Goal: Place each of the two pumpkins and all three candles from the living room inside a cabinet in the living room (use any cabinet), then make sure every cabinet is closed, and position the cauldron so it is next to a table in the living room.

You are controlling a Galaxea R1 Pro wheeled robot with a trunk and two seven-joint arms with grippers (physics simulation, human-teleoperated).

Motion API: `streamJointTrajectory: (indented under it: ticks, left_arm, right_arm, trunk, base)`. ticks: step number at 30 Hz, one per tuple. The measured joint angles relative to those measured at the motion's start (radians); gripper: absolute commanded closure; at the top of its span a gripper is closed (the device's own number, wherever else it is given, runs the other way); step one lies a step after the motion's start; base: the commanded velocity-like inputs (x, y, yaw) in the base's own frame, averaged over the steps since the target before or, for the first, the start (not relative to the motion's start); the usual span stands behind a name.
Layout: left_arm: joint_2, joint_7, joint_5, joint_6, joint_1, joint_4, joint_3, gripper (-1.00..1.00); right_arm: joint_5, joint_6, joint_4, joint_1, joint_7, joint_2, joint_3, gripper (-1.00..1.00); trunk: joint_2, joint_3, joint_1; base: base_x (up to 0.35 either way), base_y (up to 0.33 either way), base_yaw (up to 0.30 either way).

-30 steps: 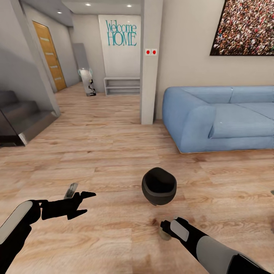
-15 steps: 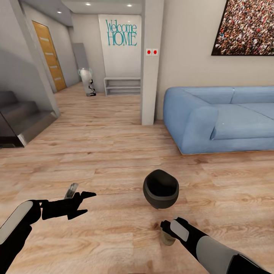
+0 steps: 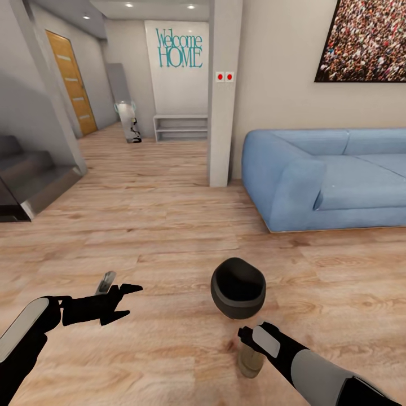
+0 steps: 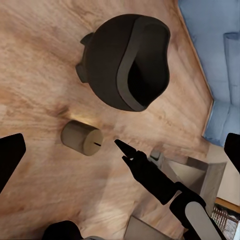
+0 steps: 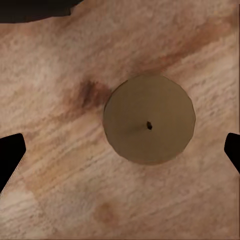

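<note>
A dark grey cauldron (image 3: 238,287) stands upright on the wooden floor in front of me, also seen in the left wrist view (image 4: 125,65). Just nearer, a beige candle (image 3: 249,361) stands upright on the floor. My right gripper (image 3: 247,337) hangs straight over it, pointing down. In the right wrist view the candle's flat top with its wick (image 5: 149,119) lies between the wide-apart fingertips (image 5: 10,155), with the right gripper (image 5: 120,152) open above it and not touching. My left gripper (image 3: 132,300) hovers open and empty to the left. The pumpkins and the cabinet are out of view.
A blue sofa (image 3: 332,175) fills the right side against the wall, with a white pillar (image 3: 223,96) beside it. Dark stairs (image 3: 28,180) rise at the left. A hallway with a low shelf (image 3: 180,128) and an orange door (image 3: 70,79) runs behind.
The whole view has shifted a little: cauldron and candle sit slightly lower in the picture, and more of the candle shows under the right wrist. Both arms keep their pose.
</note>
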Motion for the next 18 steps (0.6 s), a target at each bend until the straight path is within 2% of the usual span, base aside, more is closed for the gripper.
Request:
streamJointTrajectory:
  ticks: [18]
  left_arm:
    - [0.0,0.0,0.0,0.0,0.0,0.0,-0.008,-1.0]
  right_arm:
    - [0.0,0.0,0.0,0.0,0.001,0.0,0.0,-1.0]
  trunk:
    - [0.0,0.0,0.0]
  base:
    - [0.073,-0.067,0.0]
